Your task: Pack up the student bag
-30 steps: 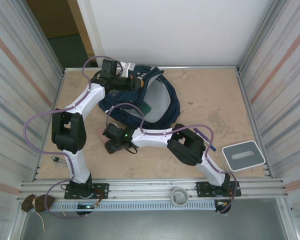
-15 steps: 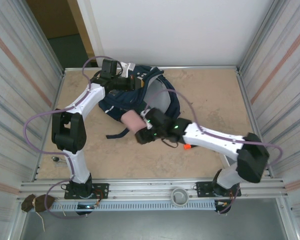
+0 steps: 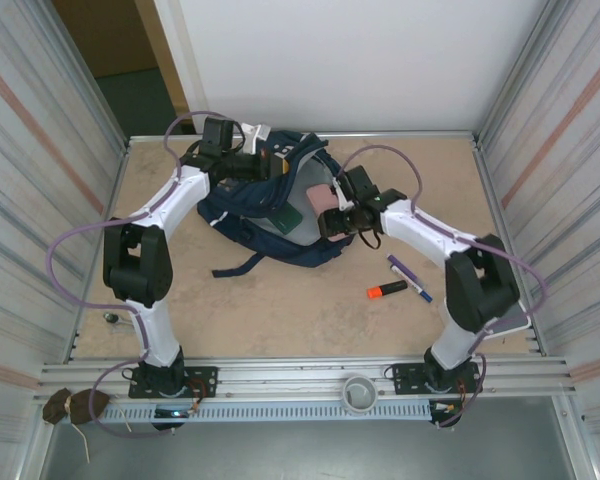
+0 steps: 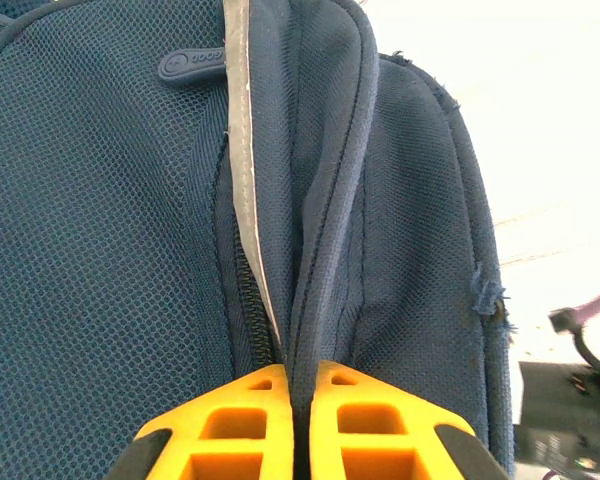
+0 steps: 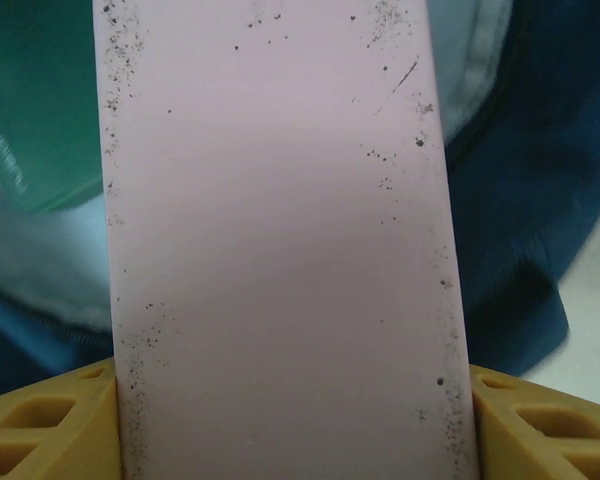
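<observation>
The student bag (image 3: 242, 205), navy blue, lies at the back of the table with its mouth pulled open. My left gripper (image 3: 271, 166) is shut on the bag's upper rim, and the fabric fold (image 4: 315, 250) runs up from between the yellow fingers (image 4: 230, 415). My right gripper (image 3: 332, 208) is shut on a flat pink case (image 3: 325, 194) and holds it over the open mouth. The pink case (image 5: 280, 200) spans the gap between the right gripper's (image 5: 292, 395) fingers. Below it lie a green book (image 5: 30, 100) and the pale lining inside the bag.
An orange highlighter (image 3: 387, 290) and a purple pen (image 3: 408, 277) lie on the table in front of the bag, to the right. A loose bag strap (image 3: 238, 267) trails toward the front. Corrugated metal walls close in both sides.
My right arm swung from the front left of the table up and right, carrying the pink case to the bag's open mouth. The left arm and the bag have stayed put.
</observation>
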